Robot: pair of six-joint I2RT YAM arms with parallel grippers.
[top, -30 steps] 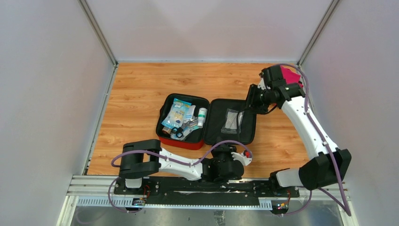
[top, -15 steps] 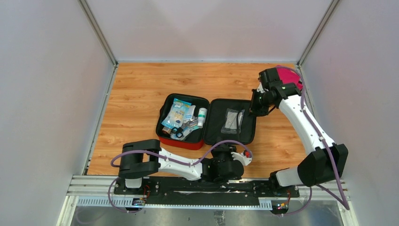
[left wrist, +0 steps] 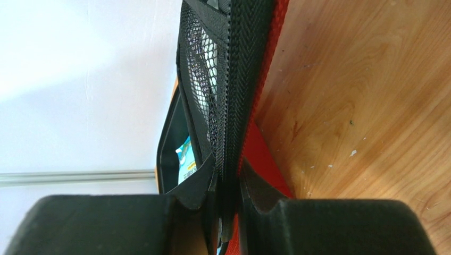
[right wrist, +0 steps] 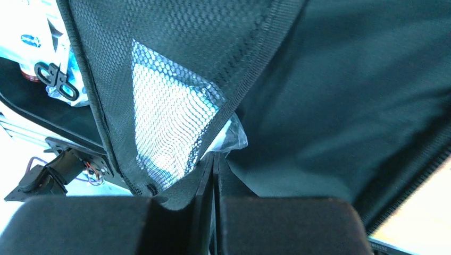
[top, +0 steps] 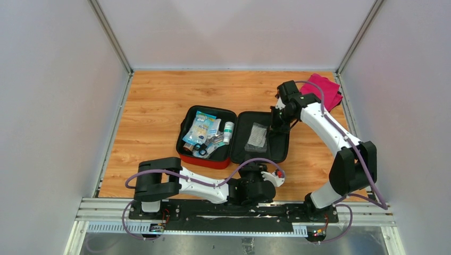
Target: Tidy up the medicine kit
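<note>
1. A magenta folded cloth (top: 325,89) lies in the far right corner of the light wooden table (top: 154,106), well apart from the case. Pale enclosure walls (top: 53,106) stand on three sides.
2. The right arm reaches over the far right corner of the opened lid and hides that corner from above. The left arm lies low along the near edge, trailing a purple cable (top: 159,172).
3. The red soft zip medicine kit (top: 205,161) sits open and flat at mid-table, black lining up, with the tray half on the left and the lid half on the right.
4. The tray holds blue-and-white sachets (top: 202,125), black-handled scissors (top: 200,149) and a small white bottle with a green label band, which stands against the hinge side.
5. A black mesh pocket (right wrist: 159,53) on the lid holds a clear plastic packet (right wrist: 170,133).
6. The left claw (left wrist: 228,183) is clenched on the kit's black zip edge, at the lid's near rim.
7. The right claw (right wrist: 214,172) is pinched tight on the hem of the mesh pocket, which is tented up off the lining.
8. The print on the sachets is too small to read.
</note>
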